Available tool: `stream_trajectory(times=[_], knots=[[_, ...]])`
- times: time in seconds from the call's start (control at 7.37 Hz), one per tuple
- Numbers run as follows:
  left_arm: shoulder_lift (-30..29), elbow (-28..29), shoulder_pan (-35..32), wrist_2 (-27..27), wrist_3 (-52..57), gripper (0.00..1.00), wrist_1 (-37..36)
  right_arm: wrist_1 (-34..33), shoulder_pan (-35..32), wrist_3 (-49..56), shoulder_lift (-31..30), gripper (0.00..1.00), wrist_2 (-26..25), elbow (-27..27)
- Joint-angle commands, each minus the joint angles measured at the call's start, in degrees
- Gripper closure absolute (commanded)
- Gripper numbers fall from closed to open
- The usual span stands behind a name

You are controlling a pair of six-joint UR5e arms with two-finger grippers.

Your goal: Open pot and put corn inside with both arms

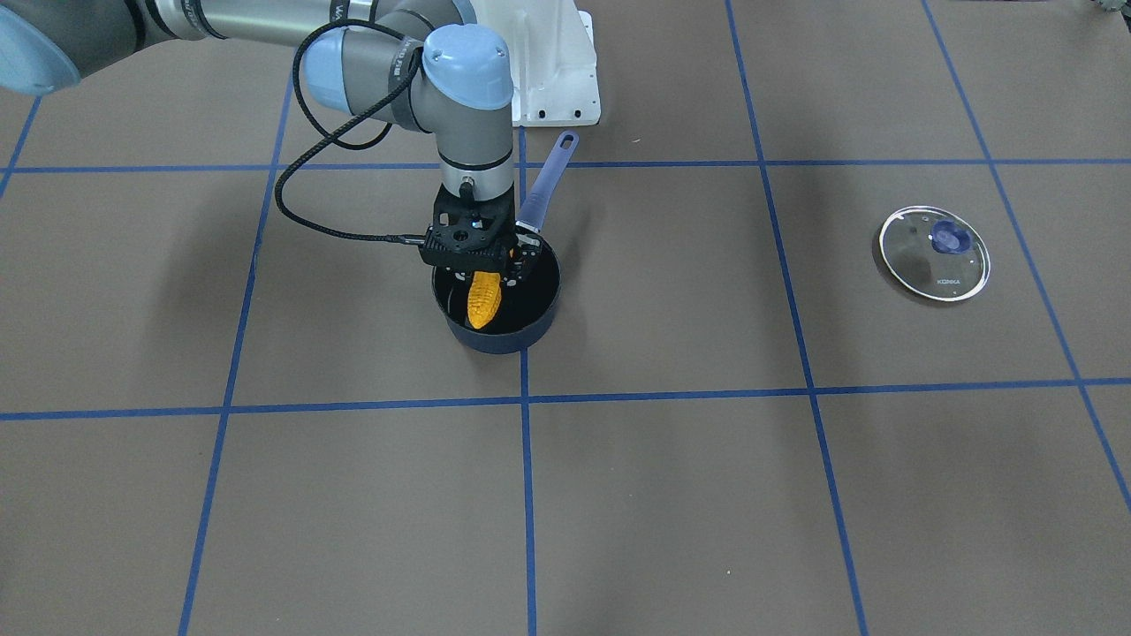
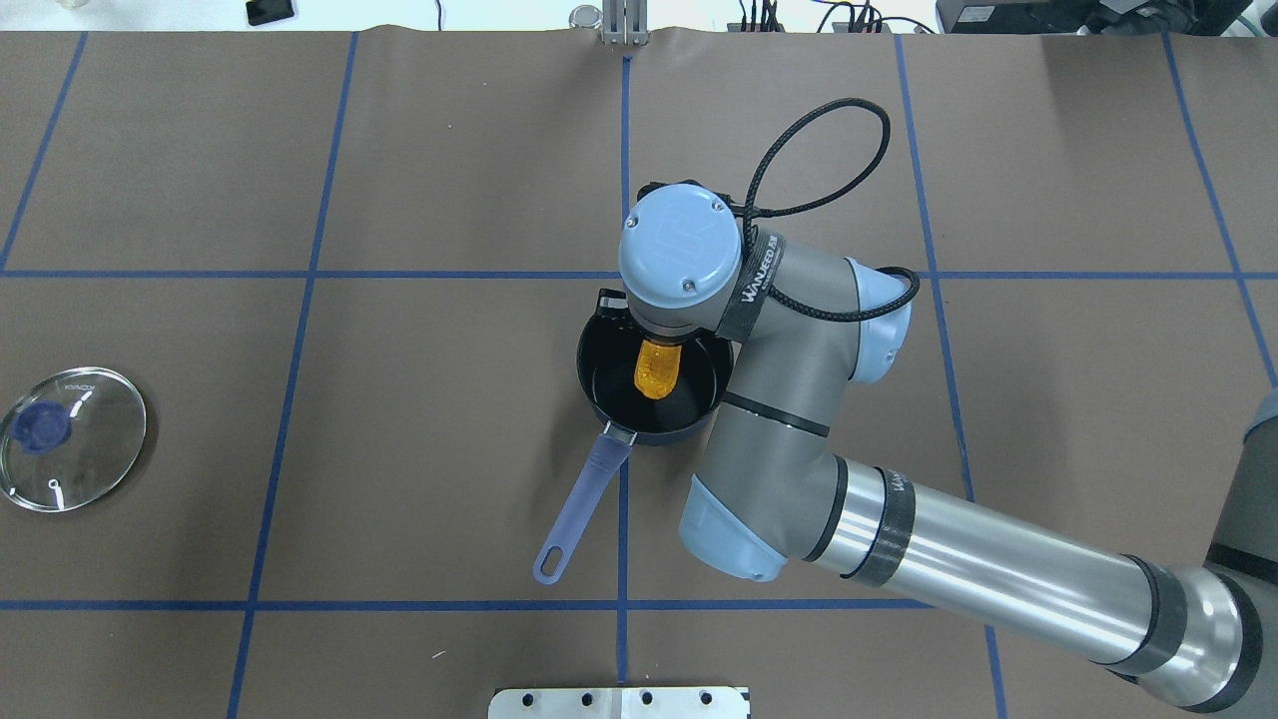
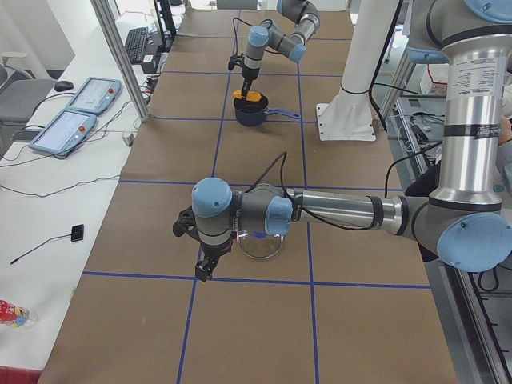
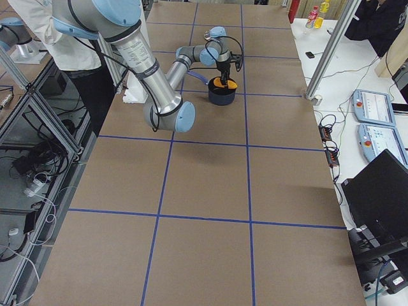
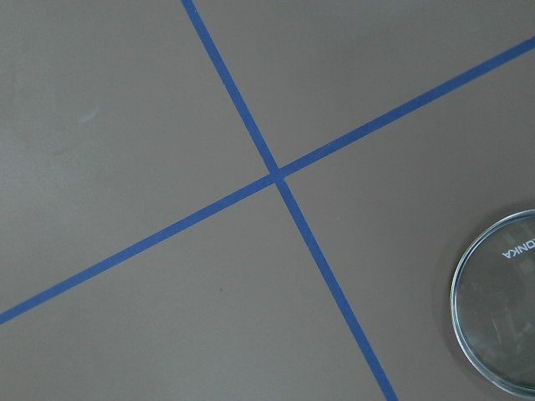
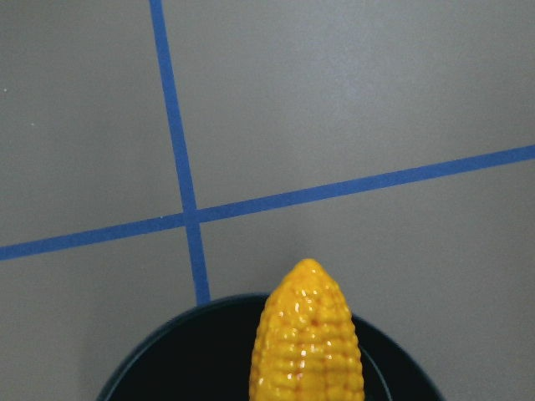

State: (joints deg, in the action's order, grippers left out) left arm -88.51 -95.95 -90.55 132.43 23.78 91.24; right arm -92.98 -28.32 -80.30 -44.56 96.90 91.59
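Observation:
The dark navy pot (image 1: 505,341) stands uncovered at the table's middle, its lavender handle (image 2: 582,499) pointing toward the robot's base. My right gripper (image 1: 483,272) hangs over the pot and is shut on the upper end of the yellow corn (image 1: 483,302). The corn tilts down inside the pot's rim and also shows in the overhead view (image 2: 656,370) and the right wrist view (image 6: 307,334). My left gripper (image 3: 204,268) shows only in the exterior left view, near the glass lid; I cannot tell whether it is open or shut.
The round glass lid with the purple knob (image 1: 934,253) lies flat on the table far to the robot's left, and also shows in the overhead view (image 2: 72,437). The white mounting base (image 1: 557,79) stands behind the pot. Blue tape lines cross the brown table.

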Motion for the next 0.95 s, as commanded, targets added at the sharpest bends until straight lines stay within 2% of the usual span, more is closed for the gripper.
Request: stream_trajectory(times=[0.0,0.27,0.54,0.81], knots=[[0.0,0.1,0.0,0.0,0.0,0.02,0.1,0.1,1.3,-0.4,0.4,0.01,-2.1,-0.4],[0.7,0.1,0.0,0.0,0.0,0.02,0.0,0.1,0.6,-0.2,0.4,0.00,-2.2,-0.2],[1.0,0.1,0.0,0.2,-0.1,0.02,-0.5,0.1,-3.3,1.1,-0.6,0.00,-0.5,-0.1],[3.4,-0.4,-0.2,0.4,0.1,0.02,-0.7,0.2,-11.5,13.7,-5.9,0.00,7.6,1.4]])
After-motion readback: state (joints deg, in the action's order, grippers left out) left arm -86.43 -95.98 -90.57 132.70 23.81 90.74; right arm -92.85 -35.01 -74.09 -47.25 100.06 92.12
